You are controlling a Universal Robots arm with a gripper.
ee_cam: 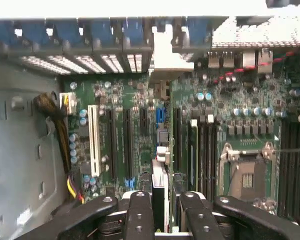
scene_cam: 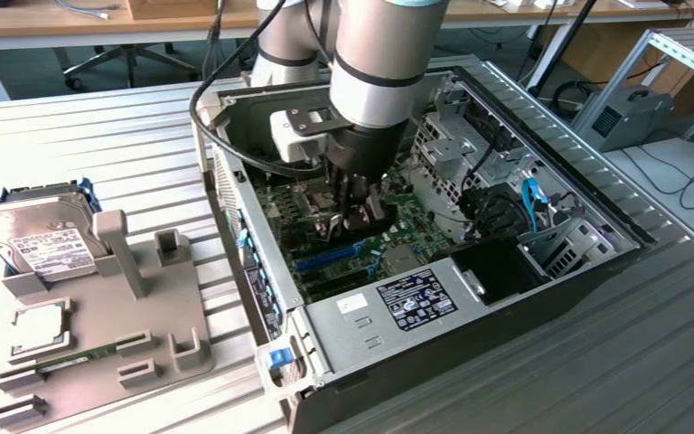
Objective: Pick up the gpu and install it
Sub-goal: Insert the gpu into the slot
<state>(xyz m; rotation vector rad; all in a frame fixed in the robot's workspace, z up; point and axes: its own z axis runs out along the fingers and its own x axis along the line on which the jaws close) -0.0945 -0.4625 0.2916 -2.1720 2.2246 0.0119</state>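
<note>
Tool [scene_cam: 365, 212] down, clamped edgewise

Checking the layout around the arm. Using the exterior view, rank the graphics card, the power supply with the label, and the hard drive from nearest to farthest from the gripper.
1. Graphics card: between the fingers of the gripper, over the motherboard.
2. Power supply: inside the case, at its near end.
3. Hard drive: outside the case, far toward the exterior view's left, behind the grey holder.

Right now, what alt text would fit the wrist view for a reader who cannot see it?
The gripper holds the gpu edge-on between its fingers, directly over the green motherboard inside the open computer case. Expansion slots, a white slot and the empty CPU socket lie below.
</note>
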